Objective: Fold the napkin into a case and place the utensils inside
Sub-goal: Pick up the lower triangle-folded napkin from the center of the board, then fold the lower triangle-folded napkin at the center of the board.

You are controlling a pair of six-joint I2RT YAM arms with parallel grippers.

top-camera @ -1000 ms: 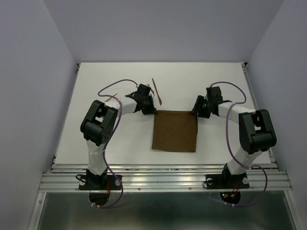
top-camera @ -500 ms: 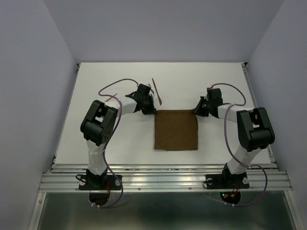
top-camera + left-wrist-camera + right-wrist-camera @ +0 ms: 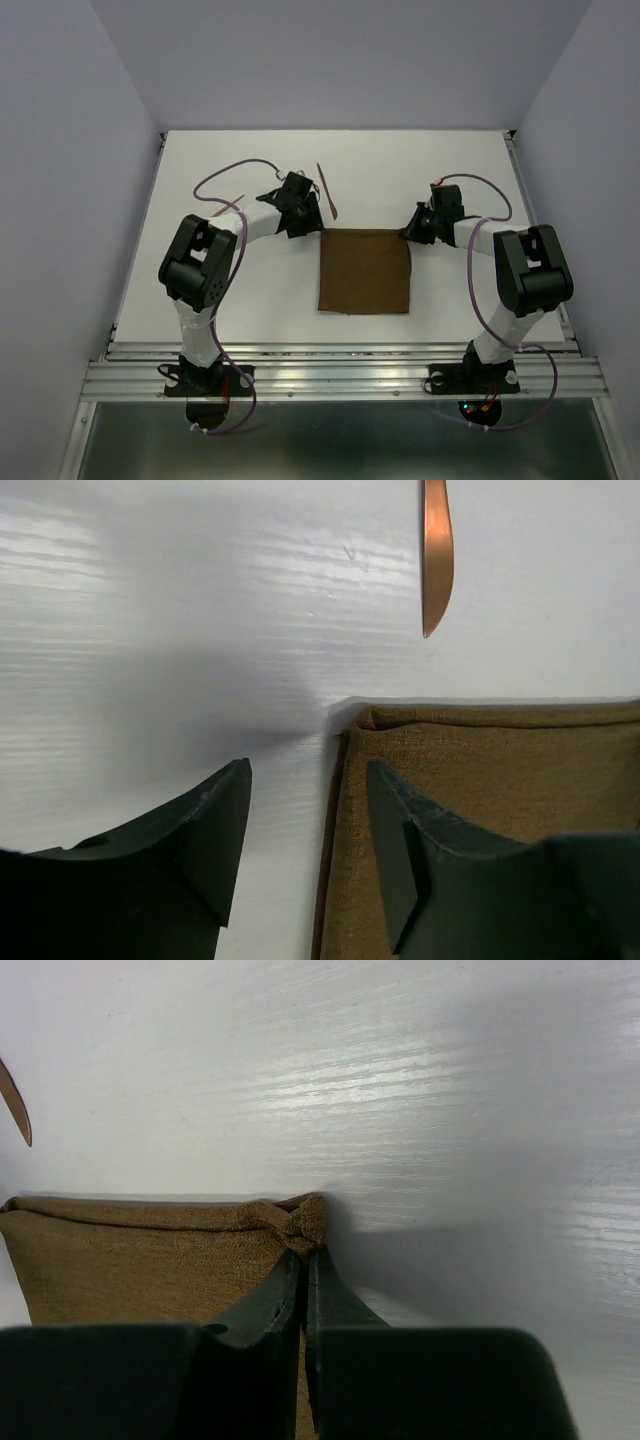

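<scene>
The dark brown napkin lies flat as a rectangle in the middle of the table. My left gripper is at its far left corner and stands open. In the left wrist view one finger is over bare table and the other is over the napkin, with nothing held. My right gripper is shut on the napkin's far right corner, which bunches at the fingertips. One reddish-brown utensil lies beyond the napkin, and its tip shows ahead of the left gripper. A second utensil lies by the left arm.
A purple cable loops over the table beside the left arm, and another by the right arm. White walls enclose the table on three sides. A metal rail runs along the near edge.
My left gripper has opened and let go of the napkin's far left corner. My right gripper has shut on the far right corner. The left forearm has drawn back slightly to the left.
</scene>
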